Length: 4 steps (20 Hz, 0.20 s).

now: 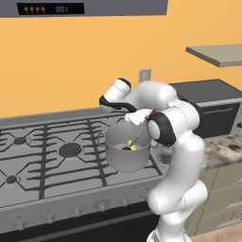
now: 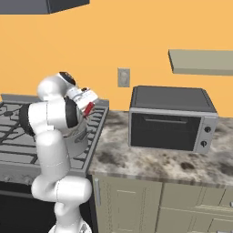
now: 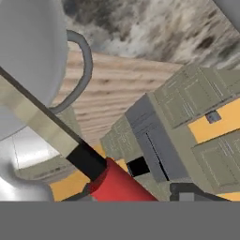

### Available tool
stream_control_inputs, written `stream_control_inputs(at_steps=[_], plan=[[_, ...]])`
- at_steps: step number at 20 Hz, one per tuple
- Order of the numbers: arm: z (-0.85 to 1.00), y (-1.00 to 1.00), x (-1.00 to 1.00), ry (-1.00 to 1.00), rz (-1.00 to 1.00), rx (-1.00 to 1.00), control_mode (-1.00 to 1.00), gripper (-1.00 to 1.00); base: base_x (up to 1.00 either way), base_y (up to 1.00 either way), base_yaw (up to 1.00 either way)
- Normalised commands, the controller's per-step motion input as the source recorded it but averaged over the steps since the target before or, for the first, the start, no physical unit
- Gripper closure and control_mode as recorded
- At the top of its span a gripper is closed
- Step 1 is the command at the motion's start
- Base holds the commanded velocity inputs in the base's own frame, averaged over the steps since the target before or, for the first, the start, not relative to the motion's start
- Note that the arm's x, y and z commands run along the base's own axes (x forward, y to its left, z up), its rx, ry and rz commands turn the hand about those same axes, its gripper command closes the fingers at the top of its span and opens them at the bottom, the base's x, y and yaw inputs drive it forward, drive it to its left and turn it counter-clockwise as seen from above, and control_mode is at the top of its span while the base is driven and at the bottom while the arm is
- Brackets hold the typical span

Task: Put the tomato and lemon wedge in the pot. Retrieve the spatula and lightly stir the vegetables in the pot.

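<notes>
The hood display (image 1: 50,9) reads roughly "001". Above the pot (image 1: 126,153), the gripper (image 1: 140,117) meets the spatula (image 3: 112,180); its grip is unclear.

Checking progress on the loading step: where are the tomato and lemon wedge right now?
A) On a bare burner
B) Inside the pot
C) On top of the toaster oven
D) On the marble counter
B: the tomato and lemon wedge lie together on the floor of the pot, which stands on the stove.
</notes>
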Motion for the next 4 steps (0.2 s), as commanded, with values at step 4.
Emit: stream_control_inputs(at_steps=[4], plan=[[-0.07,0.25,0.0,0.09,0.04,-0.07,-1.0,1.0,0.0,0.0,0.0]])
